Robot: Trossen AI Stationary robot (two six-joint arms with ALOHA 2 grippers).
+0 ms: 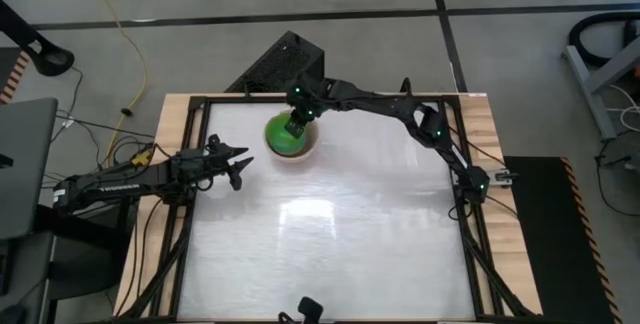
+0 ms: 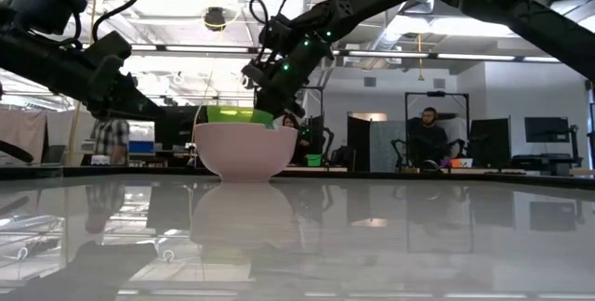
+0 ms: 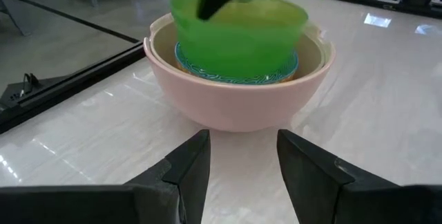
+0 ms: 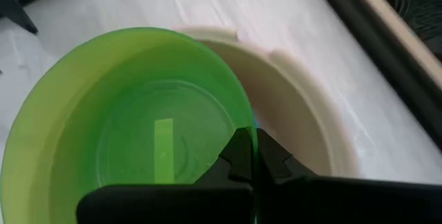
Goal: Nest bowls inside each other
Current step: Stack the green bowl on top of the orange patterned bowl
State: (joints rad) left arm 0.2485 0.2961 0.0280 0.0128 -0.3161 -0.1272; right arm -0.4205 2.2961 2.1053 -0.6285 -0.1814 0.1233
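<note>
A pale pink-cream bowl (image 3: pixel 235 110) stands on its base near the table's far edge (image 1: pixel 306 152). Inside it sits a grey-beige bowl (image 3: pixel 316 50), and inside that a light blue bowl, of which only the rim (image 3: pixel 207 72) shows. The bright green bowl (image 3: pixel 238 34) is tilted, its lower part down inside the blue one, with my right gripper (image 1: pixel 297 121) shut on it from the far side. My left gripper (image 1: pixel 236 165) stands open a short way left of the stack, pointing at it, nothing between its fingers (image 3: pixel 197 169). My right gripper pinches the green bowl's rim (image 4: pixel 250 117) at its far side, one finger inside the bowl and one outside. The fingers slant down from the table's far side. The bowl tilts in the hold (image 2: pixel 231 114), its top above the pink bowl's rim; whether its bottom rests on the blue bowl is hidden.
Black frame rails (image 1: pixel 190 214) run along the table's sides. A black box (image 1: pixel 285 64) sits beyond the far edge. The white tabletop's near half (image 1: pixel 330 244) has free room. People (image 2: pixel 429 136) are in the room behind.
</note>
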